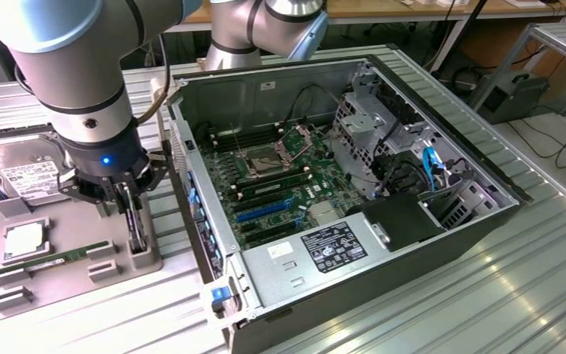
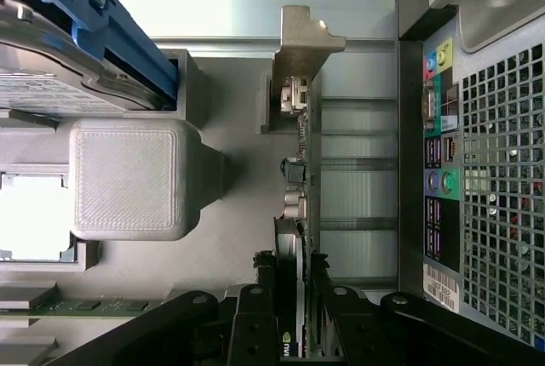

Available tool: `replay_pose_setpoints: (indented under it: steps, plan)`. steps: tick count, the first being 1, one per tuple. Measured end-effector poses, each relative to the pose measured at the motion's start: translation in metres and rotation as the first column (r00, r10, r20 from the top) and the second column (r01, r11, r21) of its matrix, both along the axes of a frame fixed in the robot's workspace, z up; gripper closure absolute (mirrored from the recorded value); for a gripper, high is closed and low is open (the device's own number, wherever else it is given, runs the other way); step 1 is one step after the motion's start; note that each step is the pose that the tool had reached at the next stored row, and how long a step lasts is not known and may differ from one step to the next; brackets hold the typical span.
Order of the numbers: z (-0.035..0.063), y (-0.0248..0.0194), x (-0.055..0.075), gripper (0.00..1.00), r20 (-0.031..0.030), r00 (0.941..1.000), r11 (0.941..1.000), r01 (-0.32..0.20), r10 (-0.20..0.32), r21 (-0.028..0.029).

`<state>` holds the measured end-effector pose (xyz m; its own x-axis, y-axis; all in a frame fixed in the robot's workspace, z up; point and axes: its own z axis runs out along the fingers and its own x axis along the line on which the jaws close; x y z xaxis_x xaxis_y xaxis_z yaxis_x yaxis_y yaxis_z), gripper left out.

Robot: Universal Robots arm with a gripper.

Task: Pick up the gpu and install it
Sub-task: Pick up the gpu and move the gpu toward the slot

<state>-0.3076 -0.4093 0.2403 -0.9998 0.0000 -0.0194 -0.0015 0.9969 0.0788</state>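
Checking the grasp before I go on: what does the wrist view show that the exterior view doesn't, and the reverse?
Wrist view adds: the fingers against both faces of the gpu, its bracket at the far end, and the rear ports face-on. Exterior view adds: inside the open case, the motherboard and its blue slot. Both: the gripper down on the gpu, which stands on edge in the grey tray beside the case.

Silver-grey arm [image 1: 67, 66], blue LED [image 1: 107, 159], blk gripper [image 1: 130, 212]
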Motion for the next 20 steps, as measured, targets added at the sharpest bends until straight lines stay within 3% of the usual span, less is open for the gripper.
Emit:
replay_pose_setpoints:
  steps: [6,12,20]
  plan:
    - [0.0014,0.0,0.0,0.74,0.0001,1.0,1.0,0.0,0.0,0.0001]
    - [0.0089,0.0,0.001,0.74,0.0001,1.0,1.0,-0.001,0.001,0.0001]
    - [0.0321,0.0,0.002,0.74,0.0001,1.0,1.0,-0.003,0.003,0.0]
